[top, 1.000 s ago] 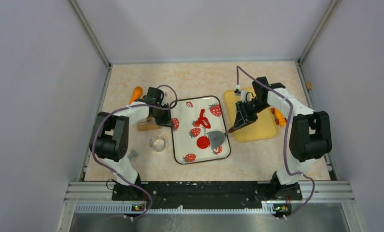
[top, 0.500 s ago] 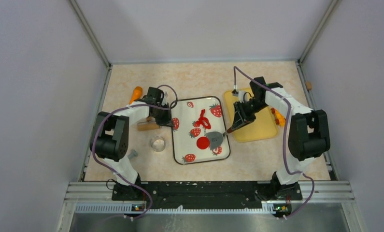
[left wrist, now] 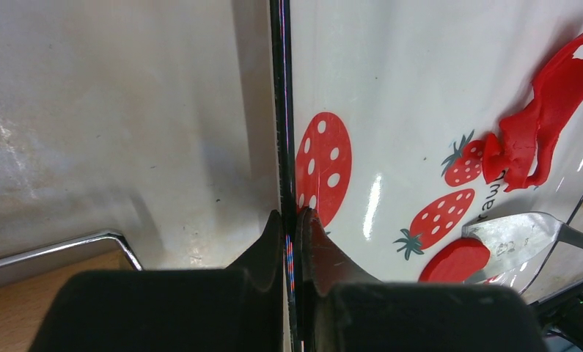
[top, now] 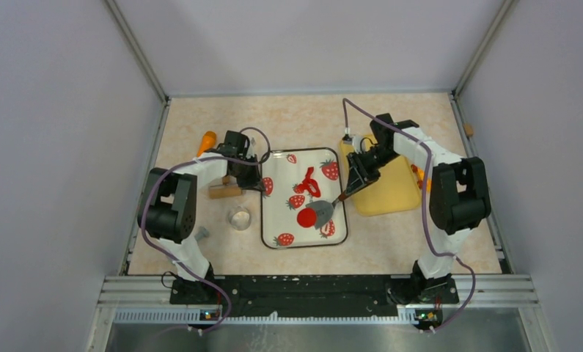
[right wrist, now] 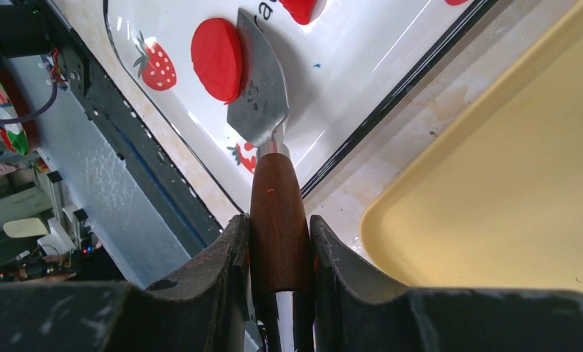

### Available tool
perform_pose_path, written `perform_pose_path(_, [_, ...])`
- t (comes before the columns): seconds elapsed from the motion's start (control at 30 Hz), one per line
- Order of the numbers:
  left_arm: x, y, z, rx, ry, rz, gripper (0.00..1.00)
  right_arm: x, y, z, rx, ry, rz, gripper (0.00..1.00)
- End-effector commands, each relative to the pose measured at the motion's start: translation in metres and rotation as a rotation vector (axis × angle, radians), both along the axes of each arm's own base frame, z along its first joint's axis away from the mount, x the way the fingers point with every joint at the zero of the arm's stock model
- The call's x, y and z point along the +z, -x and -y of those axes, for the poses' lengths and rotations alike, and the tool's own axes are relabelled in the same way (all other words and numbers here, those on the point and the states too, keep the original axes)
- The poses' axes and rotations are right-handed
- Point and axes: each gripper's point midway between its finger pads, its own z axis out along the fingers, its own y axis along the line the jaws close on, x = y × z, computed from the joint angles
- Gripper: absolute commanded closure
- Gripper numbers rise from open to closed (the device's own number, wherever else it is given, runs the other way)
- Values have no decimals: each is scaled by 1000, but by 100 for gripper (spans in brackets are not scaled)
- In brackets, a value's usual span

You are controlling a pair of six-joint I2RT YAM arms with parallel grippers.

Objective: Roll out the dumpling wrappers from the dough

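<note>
On the tray (top: 281, 216), spatula (top: 325, 213) has slid against the wrapper (top: 306, 218).

Tool (left wrist: 290, 218) clamps tray (left wrist: 280, 110) — dough (left wrist: 532, 138) beyond.

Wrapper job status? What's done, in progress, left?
Done: one neat round wrapper is cut and lies on the strawberry tray. In hand: the right tool grips a wooden-handled spatula, blade at the wrapper's edge, probably to lift it; the left tool pinches the tray's rim. Left: moving the wrapper, perhaps to the yellow tray, and the ragged dough scrap lies unrolled.
</note>
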Motion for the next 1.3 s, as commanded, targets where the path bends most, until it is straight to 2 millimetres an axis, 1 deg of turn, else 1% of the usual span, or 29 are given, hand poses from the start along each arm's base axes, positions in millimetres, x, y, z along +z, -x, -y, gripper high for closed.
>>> perform_pose_path(0.0, [-6,-6,3,-38,-21,15,100,-13,-12,0,65,43,95,100])
perform_pose_path(0.13, [-5,-9,4,-40,-20,20,100,-11,-6,-4,80,8,88,100])
perform_pose_path(0.27, [-5,-10,4,-40,-21,19,100,1,1,-15,108,-88,73,100])
perform_pose_path(0.57, [-3,-11,3,-43,-29,29,100,25,20,-33,149,-261,-2,100])
perform_pose_path(0.67, [-2,-12,3,-44,-30,36,100,27,23,-35,153,-285,-20,100])
perform_pose_path(0.83, [0,-14,0,-42,-37,47,100,37,24,-40,162,-332,-24,100])
perform_pose_path(1.03, [8,-19,0,-36,-34,68,100,49,22,-39,164,-336,9,100])
perform_pose_path(1.13, [14,-22,2,-37,-22,84,100,43,17,-31,149,-275,48,100])
perform_pose_path(1.23, [15,-24,3,-39,-20,90,100,40,11,-23,120,-259,55,100])
perform_pose_path(1.27, [15,-24,3,-40,-19,90,100,34,5,-18,100,-213,71,100])
